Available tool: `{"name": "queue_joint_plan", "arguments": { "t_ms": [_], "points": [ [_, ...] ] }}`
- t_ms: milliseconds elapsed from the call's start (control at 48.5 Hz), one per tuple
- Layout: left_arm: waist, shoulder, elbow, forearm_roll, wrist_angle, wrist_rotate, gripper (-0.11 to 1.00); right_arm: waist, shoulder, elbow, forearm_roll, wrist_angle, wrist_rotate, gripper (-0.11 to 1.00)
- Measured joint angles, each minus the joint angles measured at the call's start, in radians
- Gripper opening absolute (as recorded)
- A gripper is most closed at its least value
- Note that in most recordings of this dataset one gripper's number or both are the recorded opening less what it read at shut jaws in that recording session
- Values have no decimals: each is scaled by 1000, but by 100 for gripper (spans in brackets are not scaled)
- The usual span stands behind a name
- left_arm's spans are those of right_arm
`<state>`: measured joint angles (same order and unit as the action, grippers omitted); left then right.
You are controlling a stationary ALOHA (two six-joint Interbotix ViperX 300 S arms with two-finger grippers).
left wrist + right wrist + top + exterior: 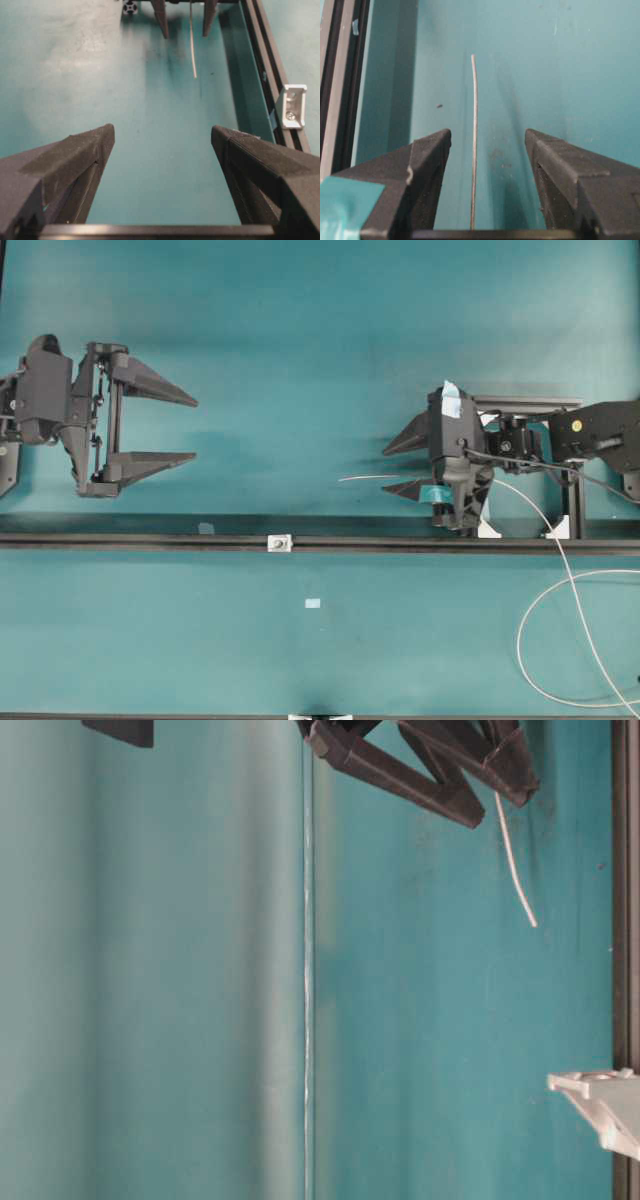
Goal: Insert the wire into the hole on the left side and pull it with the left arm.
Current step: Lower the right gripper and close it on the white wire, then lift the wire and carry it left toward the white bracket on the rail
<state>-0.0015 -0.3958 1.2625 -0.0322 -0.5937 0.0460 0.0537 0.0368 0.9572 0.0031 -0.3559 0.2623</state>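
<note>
My left gripper [195,427] hangs over the teal table [320,320] with its jaws spread wide and nothing between them. My right gripper [390,468], the one with the teal tape patches, faces it from well apart, its jaws also wide. The wire [474,135] runs straight out between the right jaws, clear of both fingers in the wrist view; whether it is pinched further back I cannot tell, as the base of the jaws hides it there. Its stiff tip [342,479] points toward my left gripper and stops far short of it, with open table between. Behind the right gripper the wire sweeps out in a wide loop [530,640] across the table. The bracket [280,542] with the hole sits on the black rail [150,540], off to the side of both grippers and roughly midway between them, well apart from the tip. From my left wrist, the bracket [295,105] stands beyond my right-hand finger, the wire tip [194,75] straight ahead.
</note>
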Motion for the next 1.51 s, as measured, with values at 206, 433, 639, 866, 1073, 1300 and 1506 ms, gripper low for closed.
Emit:
{"name": "queue_joint_plan", "arguments": {
  "t_ms": [206,433,639,866,1073,1300,1506],
  "points": [
    [0,0,0,0,0,0,63,-5,9,-14,0,0,0,60],
    [-2,0,0,0,0,0,63,-6,11,-15,2,0,-2,42],
    [-2,0,0,0,0,0,63,-6,11,-15,2,-2,0,16],
    [0,0,0,0,0,0,63,-6,11,-15,0,0,-2,5],
    [-2,0,0,0,2,0,63,-5,11,-15,0,-2,-2,5],
    [-2,2,0,0,0,0,63,-6,-26,-18,0,9,-2,5],
    [0,0,-9,0,2,-2,63,-8,-135,-21,0,74,-2,5]
  ]
}}
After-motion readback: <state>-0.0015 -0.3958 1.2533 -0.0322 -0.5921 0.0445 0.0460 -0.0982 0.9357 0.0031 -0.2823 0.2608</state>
